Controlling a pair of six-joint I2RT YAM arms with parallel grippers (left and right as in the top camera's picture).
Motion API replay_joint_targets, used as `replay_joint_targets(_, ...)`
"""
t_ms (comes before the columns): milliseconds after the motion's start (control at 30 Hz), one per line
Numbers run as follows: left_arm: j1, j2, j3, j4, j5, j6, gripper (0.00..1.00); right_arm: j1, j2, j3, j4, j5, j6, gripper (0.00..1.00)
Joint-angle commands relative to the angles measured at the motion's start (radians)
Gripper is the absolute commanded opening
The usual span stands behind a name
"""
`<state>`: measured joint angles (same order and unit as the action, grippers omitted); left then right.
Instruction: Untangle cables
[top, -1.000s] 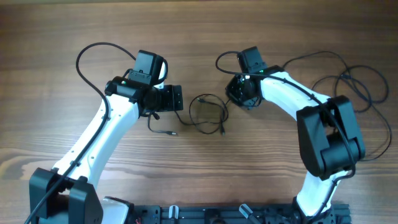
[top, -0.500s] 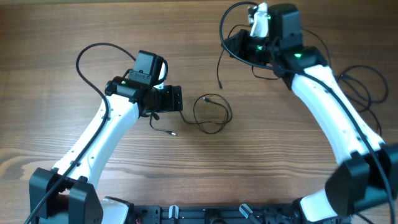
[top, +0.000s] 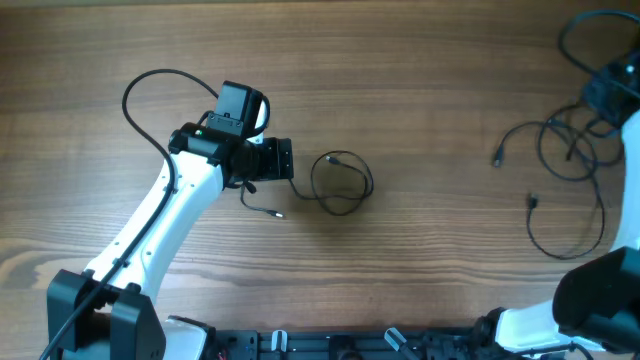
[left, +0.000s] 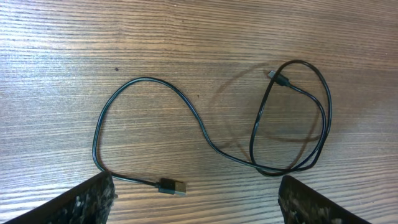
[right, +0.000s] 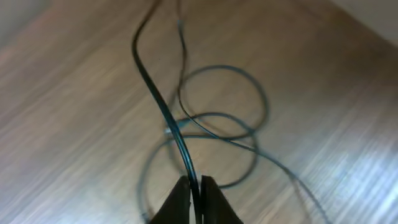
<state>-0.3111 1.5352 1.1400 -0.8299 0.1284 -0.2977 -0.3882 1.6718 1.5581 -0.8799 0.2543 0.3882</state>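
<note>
Left gripper (top: 288, 160) stands wide; a looped cable (left: 211, 147) lies untouched just beyond its jaws, at 3 o'clock overhead. Right gripper (right: 194, 186), at 2 o'clock overhead, pinches one strand of the bunch (right: 168, 118), which spreads toward 7 o'clock.

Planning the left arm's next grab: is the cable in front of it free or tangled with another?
Free. The cable lies alone on the table, loosely looped, with both of its ends visible.
</note>
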Motion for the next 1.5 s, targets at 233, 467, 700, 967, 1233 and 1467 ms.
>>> replay_joint_targets(233, 0.005, -0.002, 0.003, -0.003, 0.013, -0.002, 0.85, -0.072, 0.092, -0.015, -0.118, 0.051, 0.004, 0.59)
replay_joint_targets(467, 0.005, -0.002, 0.003, -0.013, 0.013, -0.002, 0.85, -0.072, 0.092, -0.015, -0.252, 0.105, 0.042, 0.67)
replay_joint_targets(700, 0.005, -0.002, 0.003, -0.014, 0.013, -0.002, 0.85, -0.130, 0.092, -0.095, -0.337, -0.119, 0.059, 0.79)
replay_joint_targets(967, 0.005, -0.002, 0.003, 0.002, 0.013, -0.002, 0.86, -0.160, 0.092, -0.452, -0.102, -0.367, -0.096, 0.72)
replay_joint_targets(1233, 0.005, -0.002, 0.003, 0.003, 0.013, -0.002, 0.87, -0.142, 0.092, -0.649, 0.298, -0.367, -0.073, 0.65)
replay_joint_targets(1467, 0.005, -0.002, 0.003, 0.002, 0.013, -0.002, 0.86, -0.109, 0.092, -0.662, 0.217, -0.314, -0.070, 0.46)
